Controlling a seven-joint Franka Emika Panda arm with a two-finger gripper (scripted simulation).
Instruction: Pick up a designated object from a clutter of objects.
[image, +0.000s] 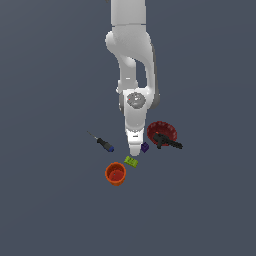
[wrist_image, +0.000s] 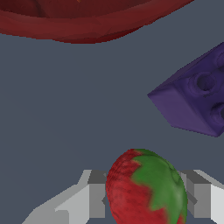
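Observation:
The designated object (wrist_image: 146, 192), small, red with green patches and rounded in shape, sits between my gripper's (wrist_image: 146, 197) two grey fingers (wrist_image: 97, 194) in the wrist view. Both fingers press against its sides. In the exterior view the gripper (image: 135, 151) is down at the surface, between the purple cube (image: 145, 147) and the lime-green brick (image: 131, 161), and it hides the designated object. The purple cube (wrist_image: 192, 103) lies close beside the held object, apart from it.
The dark red bowl (image: 162, 131) is at the exterior view's right, with the black drill-like tool (image: 167, 141) across its rim; the bowl's wall (wrist_image: 78, 26) shows in the wrist view. The orange cup (image: 115, 173) and the blue-handled screwdriver (image: 104, 143) lie nearby.

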